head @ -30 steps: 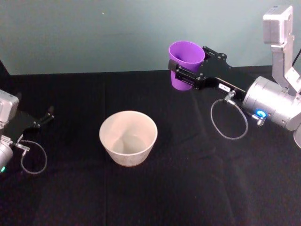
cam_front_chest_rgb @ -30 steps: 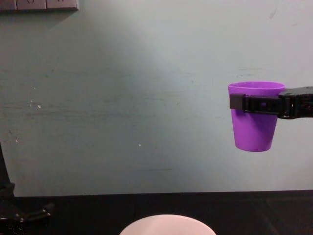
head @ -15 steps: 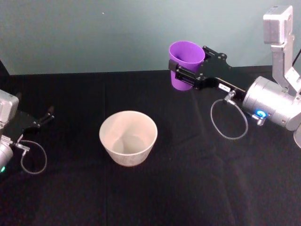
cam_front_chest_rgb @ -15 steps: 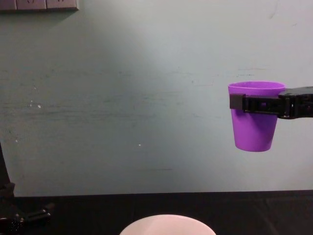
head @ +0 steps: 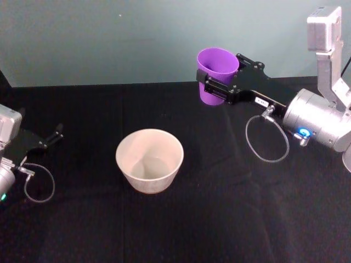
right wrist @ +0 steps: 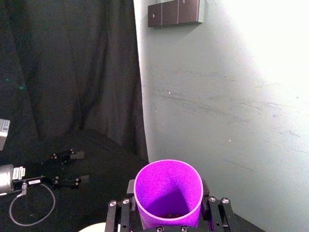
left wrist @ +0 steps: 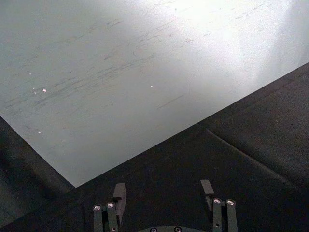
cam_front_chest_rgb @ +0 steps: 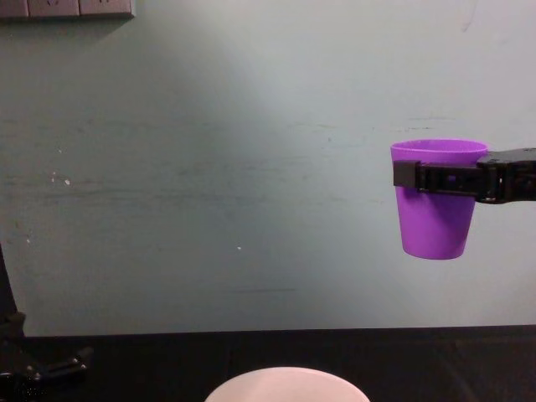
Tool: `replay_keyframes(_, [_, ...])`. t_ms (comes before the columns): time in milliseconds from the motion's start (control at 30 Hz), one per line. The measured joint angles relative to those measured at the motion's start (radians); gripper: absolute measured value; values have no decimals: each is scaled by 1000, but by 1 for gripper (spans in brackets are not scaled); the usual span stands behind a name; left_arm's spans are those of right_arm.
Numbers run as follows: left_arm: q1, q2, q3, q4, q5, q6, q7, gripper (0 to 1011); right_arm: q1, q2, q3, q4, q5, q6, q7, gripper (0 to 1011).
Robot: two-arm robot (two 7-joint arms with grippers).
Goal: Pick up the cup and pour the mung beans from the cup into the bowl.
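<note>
My right gripper (head: 215, 85) is shut on the purple cup (head: 216, 73), holding it upright high above the table, behind and to the right of the bowl (head: 149, 160). The chest view shows the cup (cam_front_chest_rgb: 437, 209) hanging level in front of the wall, with the black fingers (cam_front_chest_rgb: 440, 177) clamped just under its rim. In the right wrist view the cup (right wrist: 167, 193) opens toward the camera, and a few dark mung beans (right wrist: 170, 215) lie at its bottom. The pale bowl's rim (cam_front_chest_rgb: 286, 378) peeks in at the chest view's lower edge. My left gripper (head: 55, 133) rests open at the table's left edge.
A black cloth (head: 219, 219) covers the table, and a pale green wall (cam_front_chest_rgb: 209, 167) stands close behind it. Cable loops hang from both wrists (head: 267, 139). Wall sockets (right wrist: 176, 13) sit high on the wall.
</note>
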Motion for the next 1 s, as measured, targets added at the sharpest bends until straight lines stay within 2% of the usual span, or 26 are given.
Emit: replay_keyframes(1000, [0, 0, 0, 0, 0, 0, 0, 1000, 0, 0, 0, 0, 0, 0, 0, 733])
